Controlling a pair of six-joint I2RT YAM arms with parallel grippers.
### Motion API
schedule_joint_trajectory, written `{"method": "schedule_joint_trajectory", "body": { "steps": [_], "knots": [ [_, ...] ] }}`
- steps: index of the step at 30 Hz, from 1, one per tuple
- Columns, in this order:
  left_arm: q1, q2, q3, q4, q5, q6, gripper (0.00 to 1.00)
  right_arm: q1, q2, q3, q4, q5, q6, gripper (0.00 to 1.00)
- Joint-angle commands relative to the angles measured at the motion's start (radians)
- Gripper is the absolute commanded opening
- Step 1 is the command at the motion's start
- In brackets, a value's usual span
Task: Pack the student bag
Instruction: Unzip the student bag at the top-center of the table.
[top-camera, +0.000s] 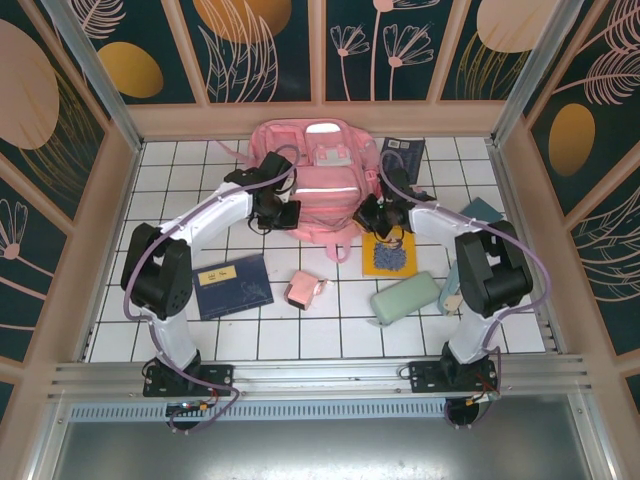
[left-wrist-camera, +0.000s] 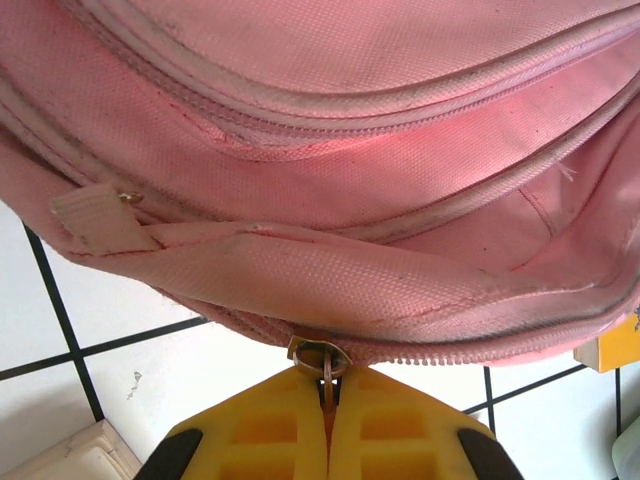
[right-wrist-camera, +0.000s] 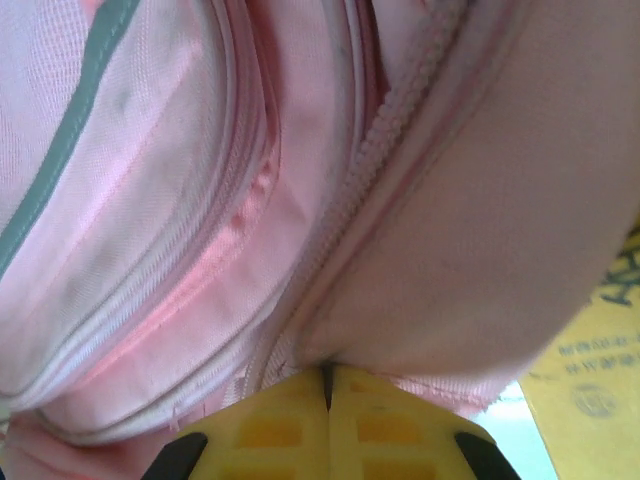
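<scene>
Ok, snapshot, left to right, everything placed off the student bag (top-camera: 305, 180).

Room: booth walls of dark teal panels (top-camera: 60, 90) with gold and pink leaf/flower prints, set in light wood frames. Surface is a white tiled table (top-camera: 180, 180) with dark grout lines, and an aluminium rail (top-camera: 320, 375) runs along the near edge.

Bag sits at the far middle of the table, against the back wall, front pockets facing up.

- Left of the bag and nearer: navy notebook (top-camera: 232, 285), flat on the tiles and well apart from it.
- Left gripper (top-camera: 285, 213) is at the bag's near-left corner. In the left wrist view its yellow fingers (left-wrist-camera: 270, 425) are pressed together at the gripper tip (left-wrist-camera: 326, 385), clamped on the metal zipper pull (left-wrist-camera: 320, 357) at the bag's lower zip line. White tile (left-wrist-camera: 150, 370) shows beneath the pink fabric (left-wrist-camera: 350, 150).
- Just near of the bag's middle: small pink pouch (top-camera: 302, 291), apart from it.
- Right gripper (top-camera: 368, 215) is at the bag's near-right corner. In the right wrist view the jaws are fully together at the tip (right-wrist-camera: 326, 378), nose against the bag fabric (right-wrist-camera: 200, 200) under a zip seam (can't tell whether any cloth is pinched).
- Right of the bag, near corner: yellow-and-blue book (top-camera: 390, 253), touching or just beside it. Its yellow cover (right-wrist-camera: 600, 380) also shows at the wrist view's edge.
- Nearer than that: mint-green case (top-camera: 405, 297), tilted.
- Right of the bag, far corner: dark book (top-camera: 403, 155), partly under an arm cable.
- Further right: teal item (top-camera: 480, 210), mostly hidden by the right arm.
</scene>
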Motion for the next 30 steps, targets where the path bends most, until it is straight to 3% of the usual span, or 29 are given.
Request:
{"method": "schedule_joint_trajectory", "body": {
  "steps": [1,9,17,18,20,21,26,30],
  "knots": [
    [-0.007,-0.061,-0.018,0.033,0.054,-0.026,0.0,-0.013,0.013,0.114,-0.076,0.089,-0.074,0.0],
    [-0.066,-0.093,-0.074,0.176,0.167,-0.114,0.0,-0.148,0.033,0.273,-0.153,0.17,-0.194,0.0],
    [-0.187,0.043,0.014,0.301,0.213,-0.2,0.0,-0.242,0.048,0.33,-0.235,0.218,-0.29,0.0],
    [-0.193,0.053,0.019,0.303,0.213,-0.203,0.0,-0.242,0.031,0.314,-0.235,0.201,-0.285,0.06],
    [-0.201,0.065,0.016,0.304,0.21,-0.195,0.0,-0.23,-0.022,0.257,-0.226,0.156,-0.265,0.29],
    [-0.202,0.068,0.013,0.301,0.206,-0.192,0.0,-0.224,-0.047,0.234,-0.228,0.146,-0.254,0.35],
    [-0.201,0.077,-0.003,0.273,0.181,-0.159,0.0,-0.149,-0.204,0.068,-0.24,0.157,-0.154,0.53],
    [-0.203,0.08,-0.019,0.275,0.185,-0.159,0.0,-0.105,-0.281,-0.079,-0.194,0.096,-0.027,0.64]
  ]
}}
